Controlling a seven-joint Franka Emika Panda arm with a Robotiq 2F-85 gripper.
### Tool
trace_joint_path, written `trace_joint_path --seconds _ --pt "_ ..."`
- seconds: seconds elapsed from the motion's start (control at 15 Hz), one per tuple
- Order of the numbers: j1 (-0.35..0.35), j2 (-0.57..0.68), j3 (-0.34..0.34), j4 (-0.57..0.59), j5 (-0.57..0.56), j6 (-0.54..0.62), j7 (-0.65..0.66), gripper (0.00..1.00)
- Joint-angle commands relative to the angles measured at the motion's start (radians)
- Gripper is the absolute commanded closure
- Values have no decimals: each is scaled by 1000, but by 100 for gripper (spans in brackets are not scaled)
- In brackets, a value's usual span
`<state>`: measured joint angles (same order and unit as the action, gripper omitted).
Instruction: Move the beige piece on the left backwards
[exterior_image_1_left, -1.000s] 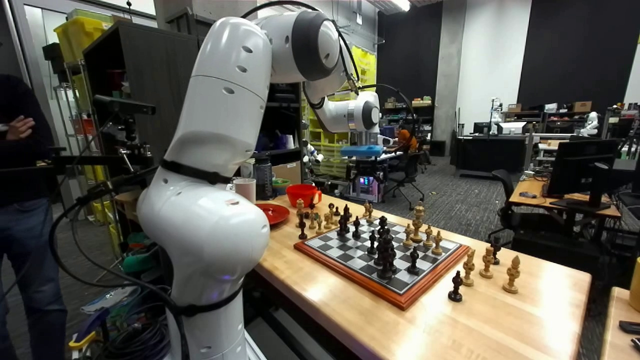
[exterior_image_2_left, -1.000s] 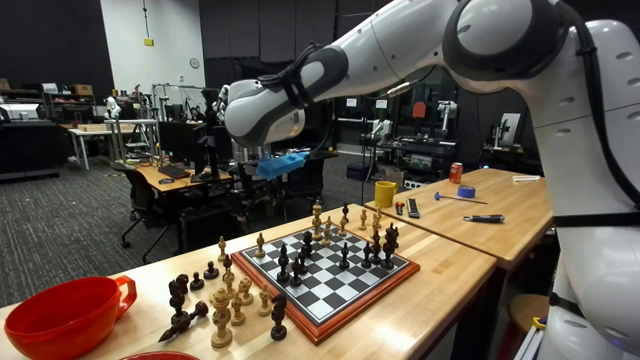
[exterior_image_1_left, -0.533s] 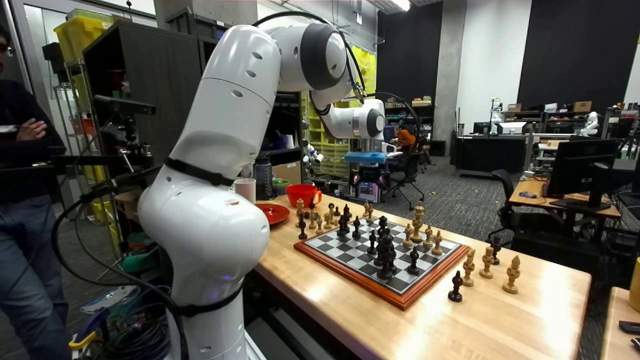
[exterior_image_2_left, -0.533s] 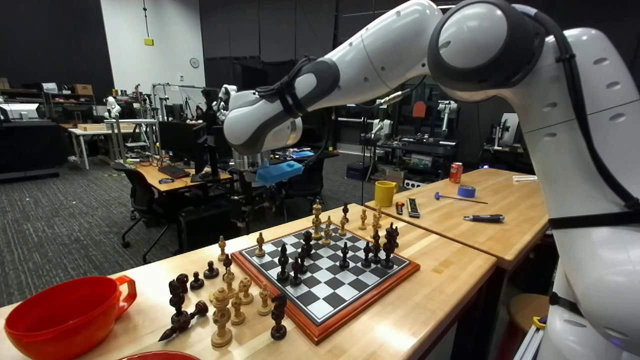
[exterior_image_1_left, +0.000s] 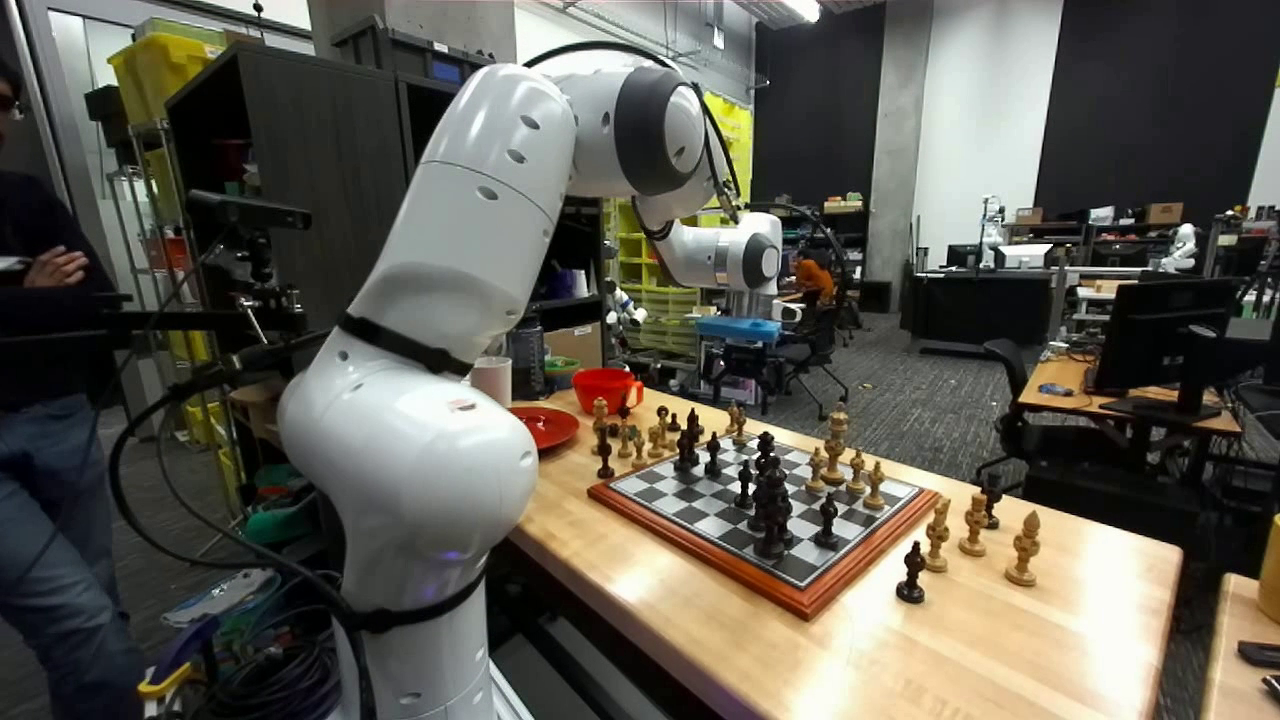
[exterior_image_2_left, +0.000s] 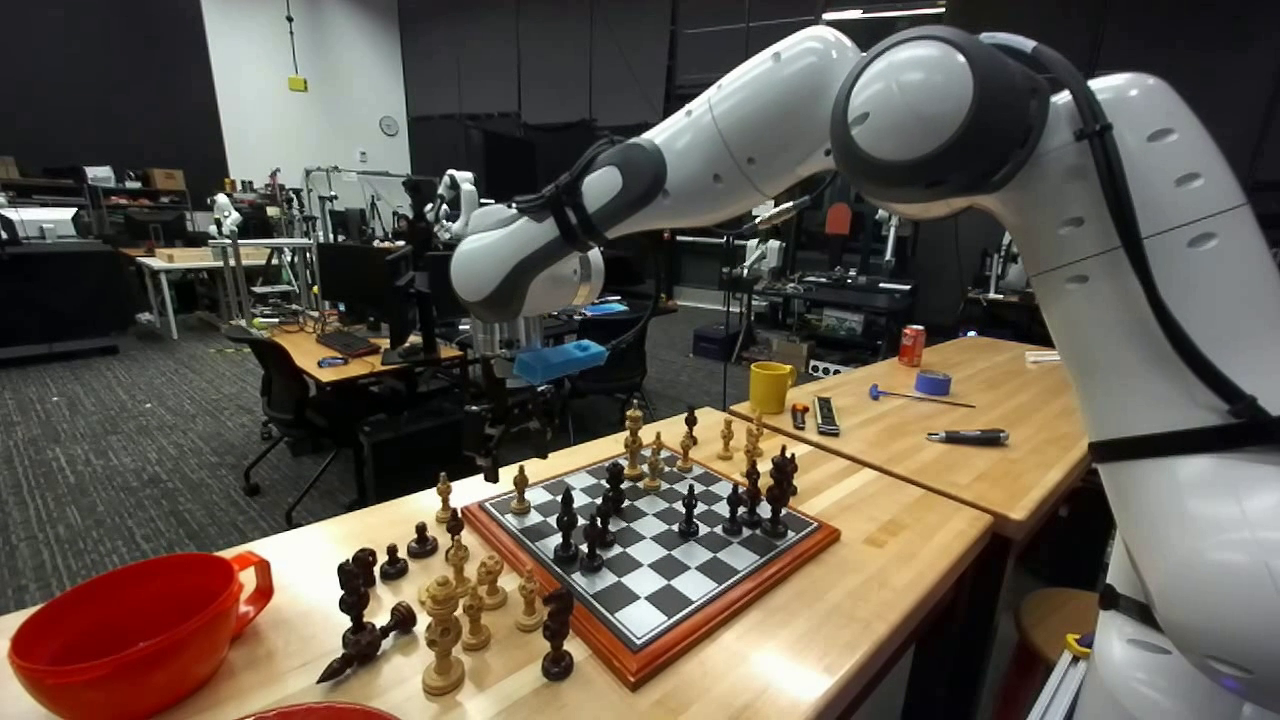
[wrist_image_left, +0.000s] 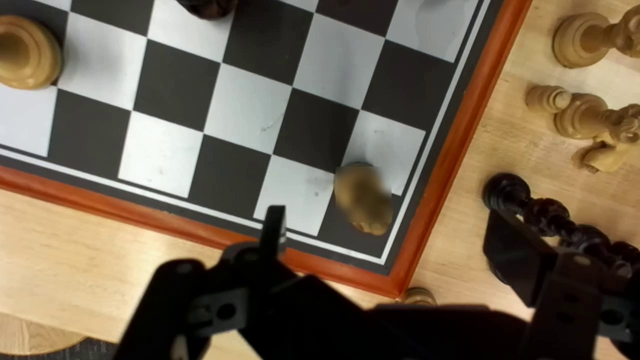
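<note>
A beige chess piece stands upright on the corner of the chessboard. It also shows in an exterior view and in the wrist view, where its middle is blurred. My gripper is open and empty, its two fingers wide apart in the wrist view. The beige piece appears between and ahead of the fingertips. In an exterior view the gripper hangs above the board's far corner, over the piece and apart from it.
Another beige piece stands off the board just beyond that corner. Several beige and dark pieces stand beside the board, with a dark piece near its edge. A red bowl stands at the table's end. Several dark pieces stand on the board.
The arm has moved downward, bringing the gripper lower towards the board's corner and the beige piece. The chess pieces have not moved.
</note>
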<state>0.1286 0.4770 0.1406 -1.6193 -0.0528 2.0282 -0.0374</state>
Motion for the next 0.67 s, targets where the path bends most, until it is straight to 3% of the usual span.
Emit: trace_joint_path --seconds 0.0,0.6 --pt "-5 9 -5 24 31 -18 -31 26" --pt "-2 -1 -1 16 37 -18 -54 94"
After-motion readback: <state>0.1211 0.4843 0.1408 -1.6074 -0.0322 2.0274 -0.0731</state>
